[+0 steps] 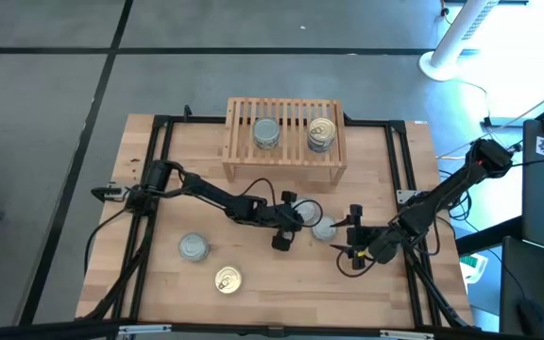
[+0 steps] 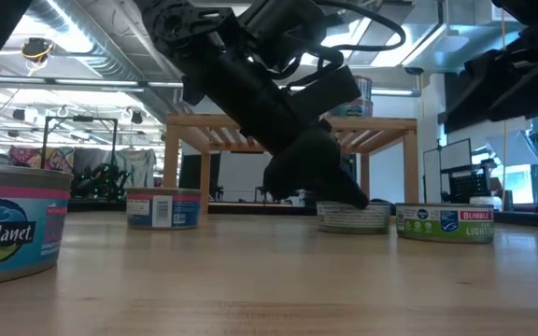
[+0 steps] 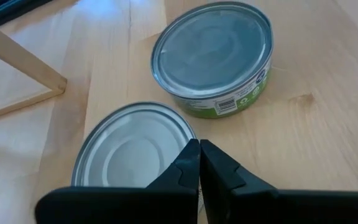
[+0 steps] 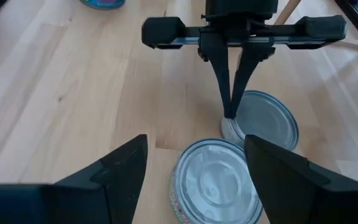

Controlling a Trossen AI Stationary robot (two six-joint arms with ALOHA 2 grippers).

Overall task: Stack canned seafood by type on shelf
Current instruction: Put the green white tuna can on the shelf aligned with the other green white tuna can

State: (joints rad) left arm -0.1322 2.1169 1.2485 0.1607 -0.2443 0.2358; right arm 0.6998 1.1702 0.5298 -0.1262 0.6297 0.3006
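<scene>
On the light-wood shelf (image 1: 283, 142) stand a silver-topped tin (image 1: 266, 133) and a gold-topped tin (image 1: 321, 133). Two silver-topped tins stand side by side on the table in front of it: a plain one (image 3: 132, 146) and one with a green label (image 3: 213, 56). My left gripper (image 3: 199, 154) is shut, its tips at the plain tin's edge. My right gripper (image 4: 194, 152) is open, and its fingers stand to either side of the green-labelled tin (image 4: 216, 180) and above it. A silver tin (image 1: 194, 247) and a gold tin (image 1: 228, 280) stand at the near left. My left gripper touches the plain tin at its rim (image 4: 229, 124), on the near side, with the tips of its shut fingers (image 4: 230, 111). The fingers slant down from the table's left. The tin stands flat on the table. Whether the rim is pinched does not show.
In the low view a blue-labelled tin (image 2: 163, 207) stands on the table to the left of the arm, and a large-looking tin (image 2: 12, 224) is close to the camera. Black frame rails (image 1: 159, 170) run along the table's edges. Bare wood lies at the near right.
</scene>
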